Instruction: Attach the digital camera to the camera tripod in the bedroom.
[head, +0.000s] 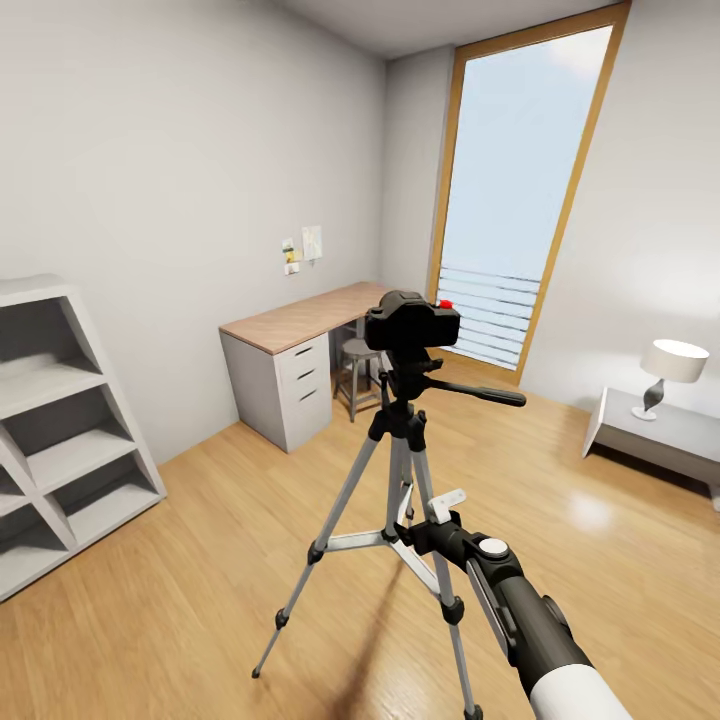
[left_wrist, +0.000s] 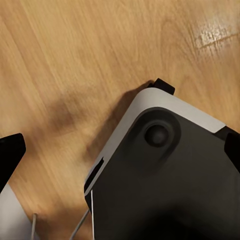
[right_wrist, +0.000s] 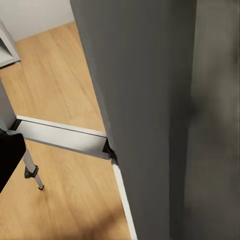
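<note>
Right gripper is sitting beside 1 tripod leg, jaw state indeterminable; digital camera is resting on camera tripod, attachment apparently complete.

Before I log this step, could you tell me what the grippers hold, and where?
The right gripper sits at a camera tripod leg, hold unclear; the left gripper holds nothing.

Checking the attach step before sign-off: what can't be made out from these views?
- Camera-to-head joint: head view, digital camera sits over the camera tripod head; the body hides the mount.
- Right gripper jaws: hidden where they meet the leg in head view; right wrist view blocked by a close grey leg.
- Left gripper state: left wrist view doesn't tell.
</note>
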